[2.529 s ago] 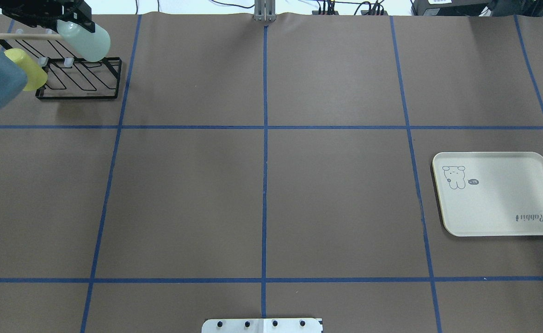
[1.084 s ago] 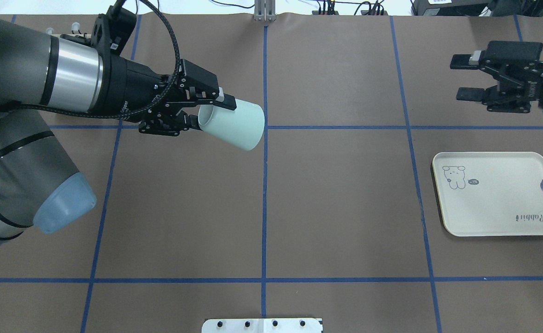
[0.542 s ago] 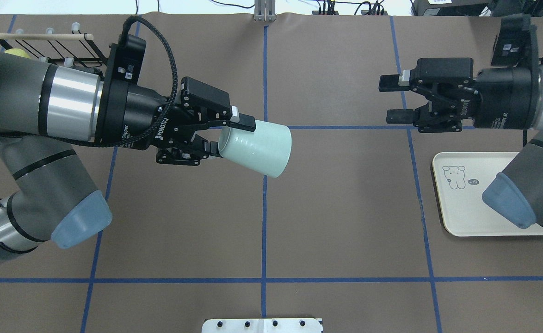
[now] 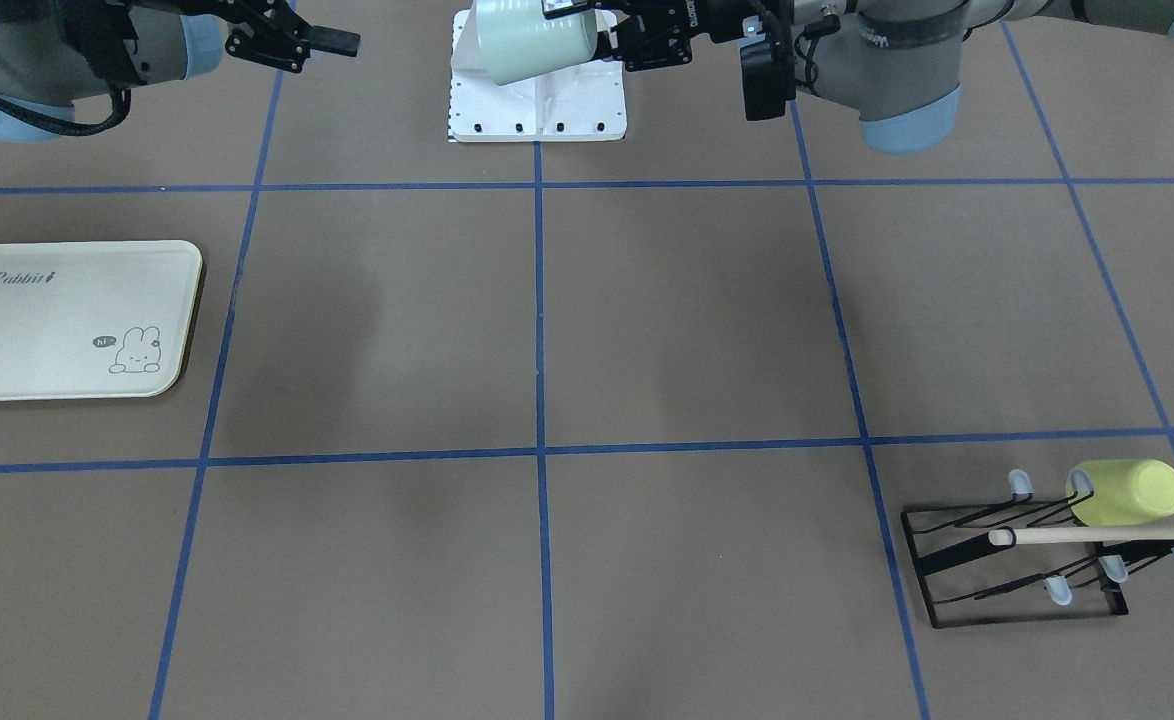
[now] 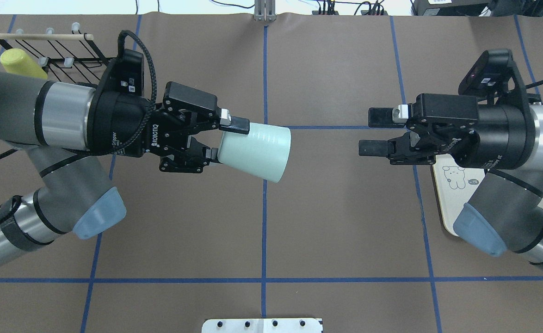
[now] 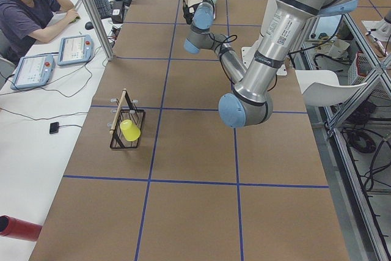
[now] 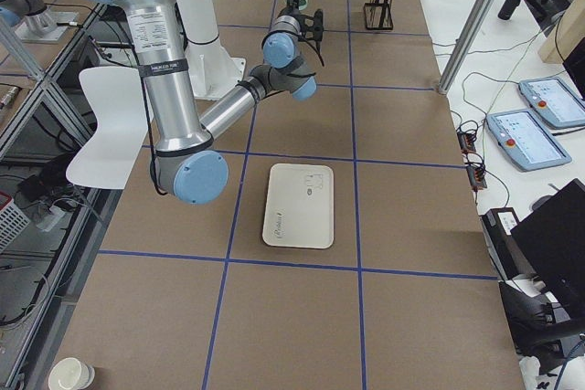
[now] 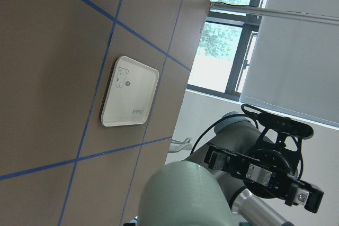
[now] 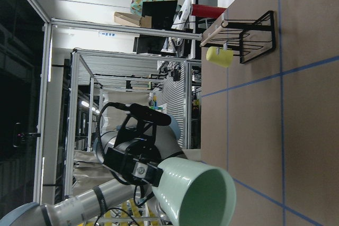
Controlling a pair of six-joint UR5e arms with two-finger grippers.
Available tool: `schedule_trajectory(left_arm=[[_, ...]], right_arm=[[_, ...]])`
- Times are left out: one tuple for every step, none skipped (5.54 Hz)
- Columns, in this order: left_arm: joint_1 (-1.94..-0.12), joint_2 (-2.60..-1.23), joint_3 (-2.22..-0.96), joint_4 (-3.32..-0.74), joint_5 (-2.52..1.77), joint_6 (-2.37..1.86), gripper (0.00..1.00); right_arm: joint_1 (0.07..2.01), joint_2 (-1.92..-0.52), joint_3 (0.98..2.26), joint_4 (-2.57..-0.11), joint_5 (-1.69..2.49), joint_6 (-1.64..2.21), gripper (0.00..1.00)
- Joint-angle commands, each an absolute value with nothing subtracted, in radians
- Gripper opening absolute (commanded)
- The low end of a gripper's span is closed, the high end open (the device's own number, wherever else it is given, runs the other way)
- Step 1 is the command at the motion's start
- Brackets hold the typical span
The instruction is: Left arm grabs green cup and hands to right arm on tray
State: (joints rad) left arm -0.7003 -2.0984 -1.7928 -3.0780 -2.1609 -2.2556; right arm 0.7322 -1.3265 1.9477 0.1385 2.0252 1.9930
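The pale green cup (image 5: 257,150) lies on its side in the air over the table's middle, with its open mouth facing right. My left gripper (image 5: 225,140) is shut on its base end. My right gripper (image 5: 372,133) is open and empty. It is level with the cup and points at the mouth across a clear gap. The cream tray (image 5: 442,199) lies at the right, half hidden under my right arm; it shows whole in the front view (image 4: 67,320). The right wrist view shows the cup's mouth (image 9: 196,194).
A black wire rack (image 5: 68,46) with a yellow cup (image 5: 19,64) stands at the far left corner. A white base plate (image 5: 262,326) is at the near edge. Blue tape lines cross the brown table.
My left arm has carried the green cup from the rack to the table's middle. My right arm has come in from the right, open, and moved toward the cup.
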Motion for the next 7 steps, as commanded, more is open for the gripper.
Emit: schedule_trajectory(left_arm=[[-0.671, -2.097, -1.749, -3.294, -2.064, -2.357, 0.0], [-0.649, -2.097, -1.738, -3.296, -2.06, -2.35, 0.0], [-0.634, -2.098, -1.733, -3.293, -2.06, -2.346, 0.0], [-0.614, -2.112, -1.724, -3.292, -2.06, -2.344, 0.0], [-0.612, -2.129, -1.703, -3.29, -2.06, -2.344, 0.01], [-0.608, -2.134, -1.697, -3.29, -2.06, -2.344, 0.01], [-0.607, -2.138, -1.695, -3.289, -2.06, -2.344, 0.01]], right_arm=[[0.686, -1.328, 1.947, 0.227, 1.956, 1.996, 0.99], [0.678, -1.325, 1.947, 0.226, 1.953, 1.994, 1.0], [0.67, -1.321, 1.947, 0.209, 1.941, 1.994, 1.0], [0.67, -1.283, 1.939, 0.155, 1.939, 1.993, 1.0], [0.67, -1.252, 1.94, 0.1, 1.939, 1.991, 0.99], [0.67, -1.235, 1.942, 0.063, 1.94, 1.994, 0.99], [0.664, -1.217, 1.942, 0.042, 1.939, 1.996, 0.99]])
